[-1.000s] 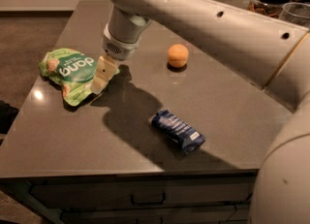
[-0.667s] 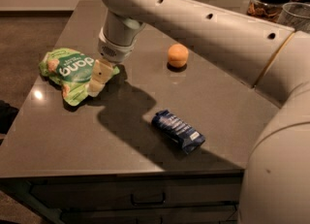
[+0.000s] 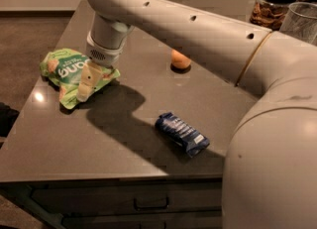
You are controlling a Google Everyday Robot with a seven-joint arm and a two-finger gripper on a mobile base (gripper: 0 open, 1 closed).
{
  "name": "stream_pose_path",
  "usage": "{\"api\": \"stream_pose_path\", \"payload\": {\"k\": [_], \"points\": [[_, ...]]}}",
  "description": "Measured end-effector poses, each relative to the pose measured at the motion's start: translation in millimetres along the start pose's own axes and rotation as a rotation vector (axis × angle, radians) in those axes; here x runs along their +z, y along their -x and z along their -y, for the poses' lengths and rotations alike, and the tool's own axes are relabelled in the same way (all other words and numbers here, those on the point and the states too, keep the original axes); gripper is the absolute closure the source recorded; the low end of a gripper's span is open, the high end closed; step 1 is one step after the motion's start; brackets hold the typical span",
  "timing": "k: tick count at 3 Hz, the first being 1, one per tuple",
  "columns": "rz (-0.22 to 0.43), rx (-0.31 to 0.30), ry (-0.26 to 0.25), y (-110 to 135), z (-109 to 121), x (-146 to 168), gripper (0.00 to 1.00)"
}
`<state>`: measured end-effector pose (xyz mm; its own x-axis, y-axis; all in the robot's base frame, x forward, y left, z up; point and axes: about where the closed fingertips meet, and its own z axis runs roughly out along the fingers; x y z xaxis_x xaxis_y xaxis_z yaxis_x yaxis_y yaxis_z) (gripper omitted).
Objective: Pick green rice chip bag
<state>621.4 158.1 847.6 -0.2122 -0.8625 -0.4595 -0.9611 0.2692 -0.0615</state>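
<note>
The green rice chip bag (image 3: 60, 70) lies flat on the left part of the dark grey table (image 3: 143, 99), a light-green pouch with a dark green oval and white letters. My gripper (image 3: 94, 82) hangs from the big beige arm and points down over the bag's right edge. It is open, with one tan finger (image 3: 85, 83) over the bag and the other hidden from view. Whether a finger touches the bag I cannot tell. The gripper hides part of the bag's right half.
A dark blue wrapped bar (image 3: 182, 133) lies near the table's front middle. An orange fruit (image 3: 180, 59) sits behind the arm at mid-table. A lidded jar (image 3: 274, 5) and a clear container (image 3: 301, 20) stand at the back right. Drawers run below the front edge.
The gripper has moved left and a little down, from beside the bag's right edge to over it. The bag's near and right parts have shifted slightly left; the bar and fruit have not moved.
</note>
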Motion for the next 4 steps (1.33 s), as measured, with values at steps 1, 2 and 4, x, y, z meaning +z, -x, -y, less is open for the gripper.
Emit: {"api": "stream_pose_path", "payload": {"k": [1, 2, 4], "points": [[0.002, -0.008, 0.022, 14, -2, 5, 0.25], [-0.001, -0.005, 0.033, 17, -2, 6, 0.47], [0.061, 0.031, 0.037, 2, 7, -21, 0.94]]}}
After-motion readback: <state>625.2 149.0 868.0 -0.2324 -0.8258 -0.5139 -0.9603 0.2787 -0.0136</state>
